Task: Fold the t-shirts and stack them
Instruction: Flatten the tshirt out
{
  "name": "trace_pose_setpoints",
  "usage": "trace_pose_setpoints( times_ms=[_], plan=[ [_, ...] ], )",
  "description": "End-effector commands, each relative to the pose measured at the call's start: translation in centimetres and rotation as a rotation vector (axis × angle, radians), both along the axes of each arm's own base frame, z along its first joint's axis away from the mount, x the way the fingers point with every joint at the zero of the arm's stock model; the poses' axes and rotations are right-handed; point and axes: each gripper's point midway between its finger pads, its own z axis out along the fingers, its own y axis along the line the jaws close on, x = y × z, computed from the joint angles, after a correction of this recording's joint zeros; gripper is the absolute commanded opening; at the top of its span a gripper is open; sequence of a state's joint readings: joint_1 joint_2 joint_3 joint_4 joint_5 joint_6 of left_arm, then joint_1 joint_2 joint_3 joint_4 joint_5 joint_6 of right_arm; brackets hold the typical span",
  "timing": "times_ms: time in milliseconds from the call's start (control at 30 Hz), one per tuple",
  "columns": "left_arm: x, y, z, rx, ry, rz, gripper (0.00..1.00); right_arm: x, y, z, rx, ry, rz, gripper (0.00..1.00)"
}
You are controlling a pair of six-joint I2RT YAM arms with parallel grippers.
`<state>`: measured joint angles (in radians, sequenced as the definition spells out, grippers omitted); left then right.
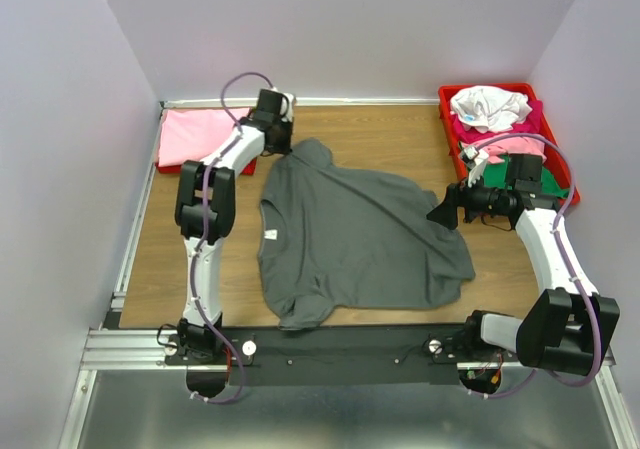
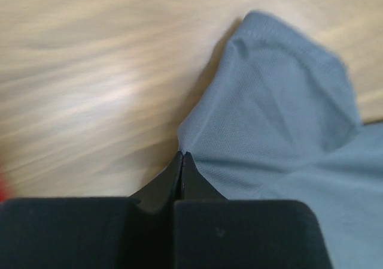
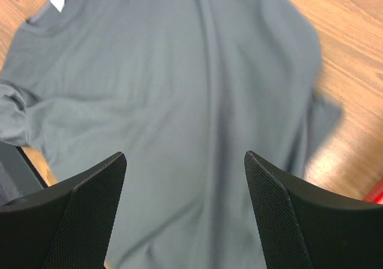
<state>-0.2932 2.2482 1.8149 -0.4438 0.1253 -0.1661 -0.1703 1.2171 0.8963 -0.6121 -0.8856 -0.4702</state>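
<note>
Near sleeve: At the near edge of the surface (image 1: 180,259), the near sleeve (image 1: 300,314) of the dark grey t-shirt (image 1: 350,239) lies rumpled. We judge it wants smoothing before any fold.

Shirt body: The shirt is spread across the middle of the surface, not yet folded. Its neck label (image 1: 268,234) faces the left edge and its hem the right edge. We read this lay-out as preparation for folding.

Right tool: The right tool (image 3: 184,161) hangs released, jaws wide and grasping nothing, over the hem end near the right edge. We take it to be lined up to pinch the cloth opposite its partner.

Left tool: The left tool (image 2: 182,156) is clenched, tips together right at the cloth's edge beside the far sleeve (image 2: 281,101). We cannot tell whether any fabric sits between them. The spot suits lifting that sleeve inward.

Far-left corner: A folded pink t-shirt (image 1: 195,134) lies flat on a red tray (image 1: 163,168) of which only slivers show. We take this for the start of the stack.

Far-right corner: A second red tray (image 1: 445,119) holds an unfolded heap, with a white t-shirt (image 1: 490,107) on top, magenta and pink cloth under it and a green t-shirt (image 1: 552,181) toward the near side. We judge these await their turn, so most of the task remains.
</note>
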Motion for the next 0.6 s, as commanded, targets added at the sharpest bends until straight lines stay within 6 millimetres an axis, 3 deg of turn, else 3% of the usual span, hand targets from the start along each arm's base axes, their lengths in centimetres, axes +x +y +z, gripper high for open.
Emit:
trace_pose_setpoints(
  times_ms=[0, 133, 167, 200, 267, 300, 333, 367, 400, 433, 467, 533, 567],
  plan=[
    [2.8, 4.2, 5.5, 0.033, -0.135, 0.136, 0.02, 0.0, 0.1, 0.2, 0.015, -0.015, 0.005, 0.86],
    [2.9, 3.8, 7.7, 0.002, -0.185, 0.114, 0.17, 0.6, -0.8, -0.9, -0.033, 0.009, -0.036, 0.86],
    [2.8, 3.5, 8.9, -0.017, -0.213, 0.105, 0.27, 0.8, -1.1, -1.3, -0.045, 0.016, -0.049, 0.86],
    [2.9, 3.1, 12.4, -0.049, -0.295, 0.093, 0.33, 1.3, -1.7, -1.8, -0.073, 0.022, -0.073, 0.86],
    [2.3, 3.3, 15.0, -0.052, -0.359, 0.085, 0.47, 2.3, -2.3, -3.0, -0.087, 0.068, -0.101, 0.86],
    [1.5, 3.8, 18.7, -0.06, -0.433, 0.091, 0.48, 2.7, -2.5, -3.5, -0.091, 0.088, -0.106, 0.86],
    [1.3, 4.1, 20.5, -0.059, -0.483, 0.1, 0.51, 3.1, -2.6, -3.8, -0.097, 0.102, -0.111, 0.86],
    [0.4, 4.8, 21.0, -0.045, -0.5, 0.111, 0.52, 3.9, -2.8, -4.3, -0.105, 0.122, -0.116, 0.86],
    [-0.8, 5.4, 24.9, -0.061, -0.589, 0.126, 0.57, 4.5, -3.3, -4.7, -0.136, 0.131, -0.134, 0.85],
    [-1.8, 5.8, 26.1, -0.07, -0.615, 0.134, 0.61, 4.9, -3.6, -5.0, -0.155, 0.137, -0.137, 0.84],
    [-3.9, 6.8, 27.1, -0.086, -0.638, 0.151, 0.71, 5.5, -3.7, -5.7, -0.17, 0.161, -0.137, 0.81],
    [-6.1, 7.5, 27.2, -0.137, -0.637, 0.179, 0.86, 5.4, -3.8, -6.5, -0.191, 0.201, -0.138, 0.75],
    [-7.7, 7.9, 24.0, -0.152, -0.559, 0.19, 0.93, 5.0, -3.5, -6.7, -0.208, 0.197, -0.097, 0.74]
  ],
)
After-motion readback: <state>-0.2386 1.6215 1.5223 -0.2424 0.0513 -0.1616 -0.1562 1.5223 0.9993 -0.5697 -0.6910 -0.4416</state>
